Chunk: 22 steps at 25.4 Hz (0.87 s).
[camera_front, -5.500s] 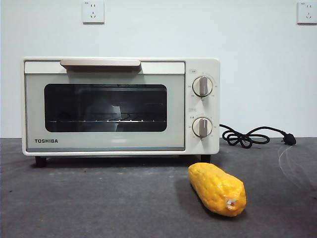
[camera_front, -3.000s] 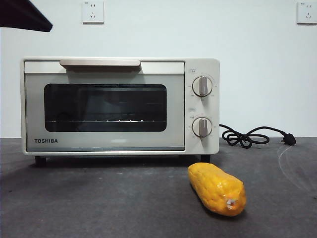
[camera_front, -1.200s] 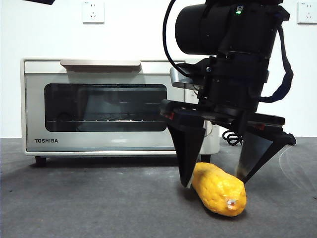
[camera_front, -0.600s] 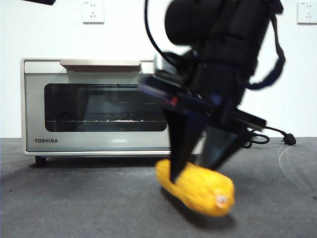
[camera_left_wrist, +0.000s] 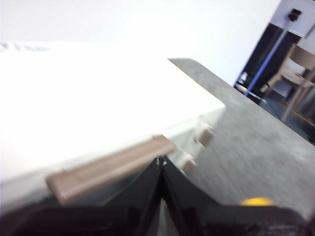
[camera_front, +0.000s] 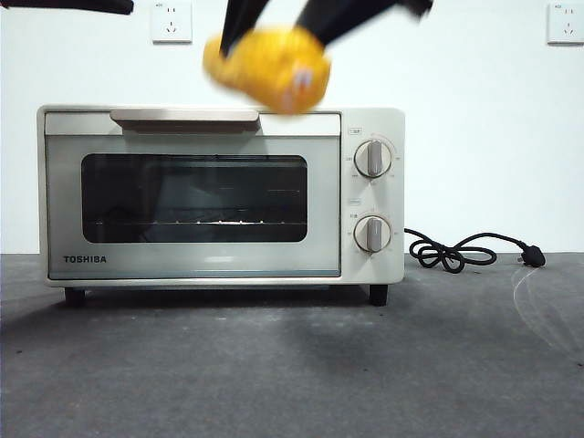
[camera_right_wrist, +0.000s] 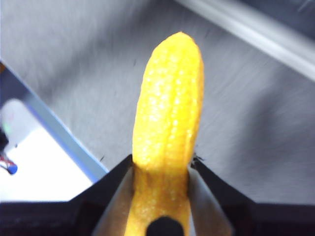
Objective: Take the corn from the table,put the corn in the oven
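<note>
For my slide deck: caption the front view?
Right gripper holds the corn above the closed oven.

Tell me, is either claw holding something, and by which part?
Yes. The right gripper holds the corn by one end, raised above the oven. The left gripper is shut on nothing.

bright, even light – the corn [camera_front: 267,67] smears with motion blur, the oven [camera_left_wrist: 88,103] top glares white.
</note>
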### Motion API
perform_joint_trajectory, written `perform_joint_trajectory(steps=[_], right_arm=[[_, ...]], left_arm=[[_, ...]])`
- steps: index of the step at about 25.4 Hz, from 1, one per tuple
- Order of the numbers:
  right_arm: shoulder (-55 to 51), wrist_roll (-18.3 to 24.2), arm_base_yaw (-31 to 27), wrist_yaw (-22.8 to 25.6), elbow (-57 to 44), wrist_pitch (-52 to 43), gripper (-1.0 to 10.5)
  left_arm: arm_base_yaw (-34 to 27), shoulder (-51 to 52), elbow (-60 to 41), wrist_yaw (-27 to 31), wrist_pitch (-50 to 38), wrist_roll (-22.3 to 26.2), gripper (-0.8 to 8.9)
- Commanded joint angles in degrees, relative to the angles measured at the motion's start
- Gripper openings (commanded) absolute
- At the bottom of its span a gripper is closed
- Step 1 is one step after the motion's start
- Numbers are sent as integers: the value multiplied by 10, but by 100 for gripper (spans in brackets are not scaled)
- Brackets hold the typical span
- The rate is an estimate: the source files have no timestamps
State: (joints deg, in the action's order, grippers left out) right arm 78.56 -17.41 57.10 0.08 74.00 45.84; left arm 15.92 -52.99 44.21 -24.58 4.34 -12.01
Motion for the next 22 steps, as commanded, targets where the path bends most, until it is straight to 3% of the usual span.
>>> perform_joint_trajectory(steps=[1, 13, 16, 22], right_arm=[[-17, -6, 5, 22, 19, 18, -15], [-95, -6, 7, 53, 33, 26, -15], [-104, -6, 7, 60, 33, 27, -15], [-113, -6, 7, 73, 33, 30, -15]], left_arm=[[2, -20, 3, 11, -33, 2, -5], [2, -142, 74, 10, -33, 3, -5], [2, -169, 108, 11, 21, 12, -5], [7, -222, 200, 24, 171, 82, -5]])
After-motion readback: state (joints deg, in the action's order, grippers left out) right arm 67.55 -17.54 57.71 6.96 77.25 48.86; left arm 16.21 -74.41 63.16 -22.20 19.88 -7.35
